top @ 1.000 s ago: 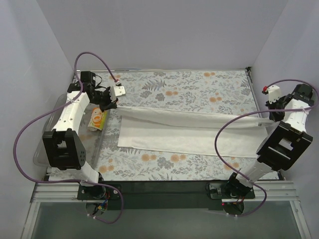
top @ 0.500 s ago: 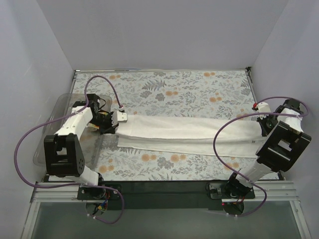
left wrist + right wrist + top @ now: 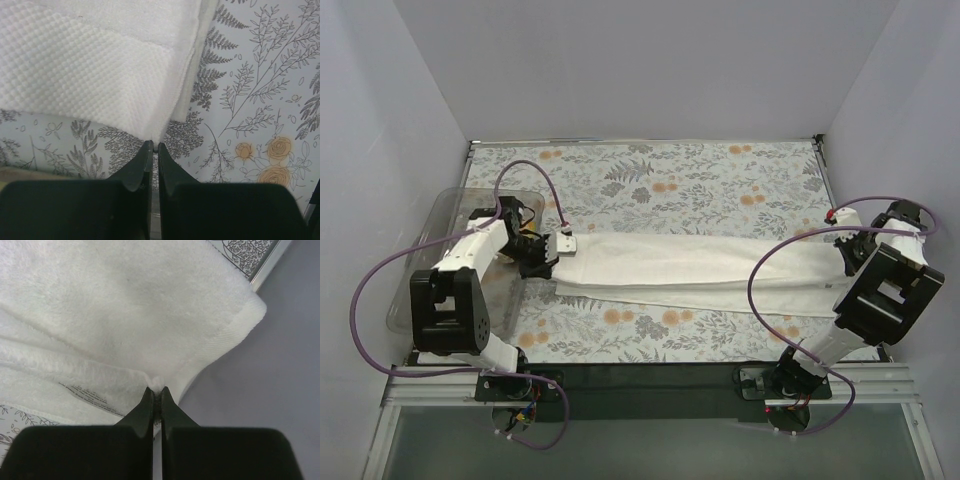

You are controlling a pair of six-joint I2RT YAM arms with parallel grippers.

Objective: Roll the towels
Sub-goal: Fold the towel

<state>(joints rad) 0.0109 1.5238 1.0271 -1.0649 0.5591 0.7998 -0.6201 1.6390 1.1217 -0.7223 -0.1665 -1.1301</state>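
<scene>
Between plain pale walls (image 3: 640, 70), a fern-and-flower table covering (image 3: 700, 185) bears the white towel (image 3: 690, 265), folded into a long band across it, with a clear bin (image 3: 445, 205) at left. The left gripper (image 3: 154, 147) and right gripper (image 3: 156, 390) each pinch one end of the towel. A second ago the towel lay wider and the left gripper stood farther back

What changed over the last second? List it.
The left claw and right claw came down, laying the white towel's lifted long edge flat over the rest in a lengthwise fold. Unchanged: both stay shut on towel corners. The towel's near edge and the fern-patterned table covering have not shifted.
</scene>
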